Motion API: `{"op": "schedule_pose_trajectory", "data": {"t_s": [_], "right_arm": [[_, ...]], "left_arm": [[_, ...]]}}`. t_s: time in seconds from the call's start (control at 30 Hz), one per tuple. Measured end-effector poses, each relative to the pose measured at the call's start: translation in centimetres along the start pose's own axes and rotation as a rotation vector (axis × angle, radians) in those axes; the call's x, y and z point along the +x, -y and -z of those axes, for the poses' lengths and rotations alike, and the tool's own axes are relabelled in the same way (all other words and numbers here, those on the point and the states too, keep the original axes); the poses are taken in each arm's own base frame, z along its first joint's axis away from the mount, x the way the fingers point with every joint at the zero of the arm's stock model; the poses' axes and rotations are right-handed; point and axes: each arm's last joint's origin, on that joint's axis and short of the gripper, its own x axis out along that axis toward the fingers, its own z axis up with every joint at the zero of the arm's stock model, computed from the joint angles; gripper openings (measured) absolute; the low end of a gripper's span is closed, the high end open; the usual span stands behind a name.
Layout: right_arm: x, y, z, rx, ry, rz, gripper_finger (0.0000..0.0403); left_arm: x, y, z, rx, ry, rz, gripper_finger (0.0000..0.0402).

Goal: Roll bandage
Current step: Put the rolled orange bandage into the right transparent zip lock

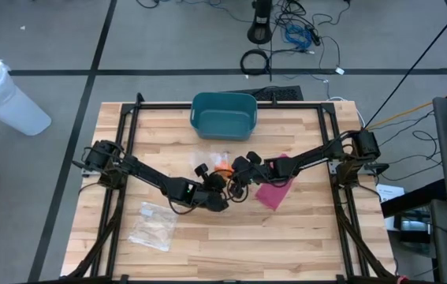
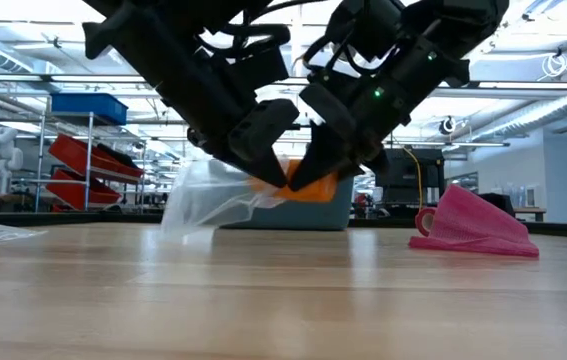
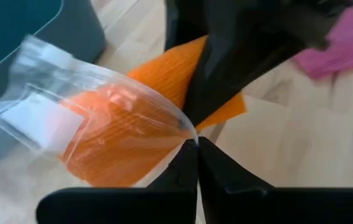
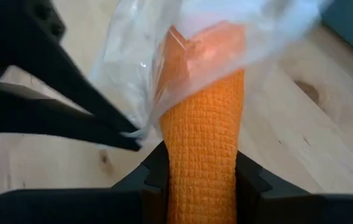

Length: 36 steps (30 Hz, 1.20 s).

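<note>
Open tabletop (image 1: 286,237) at the near side; teal bin (image 1: 223,115) blocking the far middle.

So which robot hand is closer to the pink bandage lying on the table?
Right. The right gripper is just beside the pink bandage, holding the orange bandage. The left gripper sits farther off, pinching the clear bag.

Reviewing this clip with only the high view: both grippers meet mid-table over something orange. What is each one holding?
Observer: The right gripper is shut on an orange bandage.
Operator: And the left?
Observer: The left gripper pinches the edge of the clear plastic bag around that bandage.
Operator: Is the bandage free of it?
Observer: Partly; its far end sits inside the bag.
</note>
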Motion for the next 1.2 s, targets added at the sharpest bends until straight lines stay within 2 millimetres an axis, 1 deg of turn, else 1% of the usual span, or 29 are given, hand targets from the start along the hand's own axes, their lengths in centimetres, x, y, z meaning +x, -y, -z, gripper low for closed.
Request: {"op": "schedule_pose_trajectory", "data": {"t_s": [0.17, 0.33, 0.47, 0.63, 0.7, 0.87, 0.93, 1.03, 1.2], "right_arm": [[0.1, 0.3, 0.0, -0.014, -0.026, -0.018, 0.0086], [0.1, 0.0, 0.0, -0.038, -0.060, -0.112, 0.0086], [0.1, 0.0, -0.2, -0.069, -0.034, -0.104, 0.0090], [0.2, 0.4, -0.6, -0.099, -0.005, -0.073, 0.0113], [0.2, 0.4, -0.5, -0.153, -0.005, -0.074, 0.0122], [-0.1, -0.5, 0.0, -0.445, -0.009, -0.114, 0.0129], [-0.2, -0.8, 0.1, -0.525, 0.007, -0.124, 0.0129], [-0.2, -1.1, -0.1, -0.575, 0.042, -0.135, 0.0129], [-0.3, -1.5, -0.5, -0.620, 0.091, -0.145, 0.0129]], "left_arm": [[-0.1, 0.2, -0.3, -0.003, 0.006, 0.007, 0.0000], [-0.1, 0.1, -0.3, -0.007, 0.006, 0.009, 0.0000], [-0.1, 0.3, -0.5, -0.022, 0.009, 0.047, 0.0000], [-0.2, 0.5, -0.7, -0.030, 0.007, 0.090, 0.0000], [-0.2, 0.5, -0.7, -0.028, 0.007, 0.096, 0.0000], [-1.5, -0.2, -1.6, 0.003, 0.007, 0.101, 0.0000], [-2.1, -0.6, -2.1, 0.021, 0.015, 0.117, 0.0000], [-2.9, -1.0, -2.7, 0.029, 0.007, 0.165, 0.0000], [-2.6, -1.6, -2.6, 0.065, -0.049, 0.198, 0.0000]]}}
